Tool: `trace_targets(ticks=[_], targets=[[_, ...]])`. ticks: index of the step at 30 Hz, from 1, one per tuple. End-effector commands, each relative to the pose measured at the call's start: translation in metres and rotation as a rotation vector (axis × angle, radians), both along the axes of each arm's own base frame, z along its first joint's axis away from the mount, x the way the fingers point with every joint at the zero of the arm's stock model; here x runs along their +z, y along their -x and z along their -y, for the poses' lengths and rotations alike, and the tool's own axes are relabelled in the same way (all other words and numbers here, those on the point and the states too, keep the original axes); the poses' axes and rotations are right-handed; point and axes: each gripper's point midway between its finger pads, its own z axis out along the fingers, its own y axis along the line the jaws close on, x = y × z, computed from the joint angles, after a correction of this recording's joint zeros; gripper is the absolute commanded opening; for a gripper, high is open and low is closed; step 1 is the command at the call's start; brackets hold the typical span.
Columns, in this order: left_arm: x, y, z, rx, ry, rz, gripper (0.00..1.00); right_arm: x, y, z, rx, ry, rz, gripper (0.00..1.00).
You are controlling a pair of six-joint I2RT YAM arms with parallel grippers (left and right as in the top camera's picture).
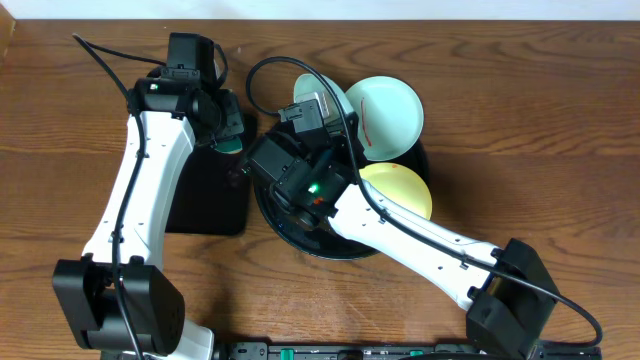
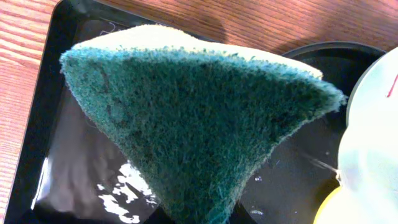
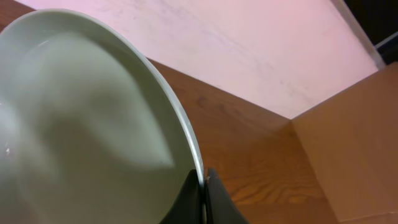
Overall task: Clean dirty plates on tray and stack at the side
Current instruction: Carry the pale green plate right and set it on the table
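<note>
— Two trays share the brown wooden surface [image 1: 500, 80]. Why is the large round glossy black tray [image 1: 285, 228] in the middle and the smaller rectangular black tray [image 1: 205, 205] just to its left?

— My reading: the round one holds the dirty work within reach of both arms, and the rectangular one looks like a parking spot for the scrubber. The side stack is not yet begun, as no plate lies on the bare surface.

— And the plates?

— One pale mint-blue plate with a thin red smear [image 1: 390, 115] sits at the round tray's far right edge. A pale yellow round plate [image 1: 405, 188] lies just beside it, nearer the robot. The other pale mint-blue plate [image 3: 81, 124] is held up off the tray and tipped on edge, presumably so its face meets the scrubber.

— Who holds what?

— The right gripper [image 3: 203, 190] pinches that tilted plate's rim, a finger on each side. The left gripper [image 1: 225, 125] is closed on a green scouring sponge with a yellow backing [image 2: 205, 124]. It hangs above the rectangular tray, near the tilted plate; whether they touch I cannot tell.

— Arm poses?

— The right arm [image 1: 420, 240] stretches diagonally from the near right across the round tray, wrist turned upward. The left arm [image 1: 140, 190] reaches away from its base, wrist bent toward the plate.
</note>
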Motion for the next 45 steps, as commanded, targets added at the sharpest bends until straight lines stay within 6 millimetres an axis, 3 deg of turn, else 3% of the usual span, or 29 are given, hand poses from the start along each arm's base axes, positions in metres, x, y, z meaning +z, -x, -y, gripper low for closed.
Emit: trace_targets(ticks=[1,6,10,16,22,27,33,40,45], targets=[[0.009,-0.003,-0.001,0.004,0.009,0.027,0.08,0.019,0.002,0.003,-0.023,0.005,0.062,0.01],[0.009,-0.003,-0.001,0.004,0.009,0.027,0.08,0.017,0.001,0.002,-0.015,-0.003,0.048,0.01],[0.009,-0.003,-0.001,0.004,0.009,0.027,0.08,-0.014,0.0,-0.01,0.069,-0.089,-0.118,0.01],[0.009,-0.003,-0.001,0.004,0.009,0.026,0.08,-0.069,-0.005,-0.026,0.203,-0.372,-0.467,0.01],[0.009,-0.003,-0.001,0.004,0.009,0.026,0.08,-0.077,-0.022,-0.007,0.246,-0.683,-0.671,0.01],[0.009,-0.003,-0.001,0.004,0.009,0.026,0.08,-0.063,-0.044,0.045,0.203,-0.898,-0.711,0.01],[0.009,-0.003,-0.001,0.004,0.009,0.026,0.08,-0.056,-0.058,0.15,-0.023,-0.973,-0.656,0.01],[0.008,-0.002,-0.001,0.004,0.008,0.023,0.08,-0.076,-0.036,0.261,-0.355,-0.995,-0.662,0.01],[0.005,-0.001,-0.001,0.004,0.008,0.016,0.08,-0.097,-0.016,0.305,-0.495,-1.025,-0.676,0.01]])
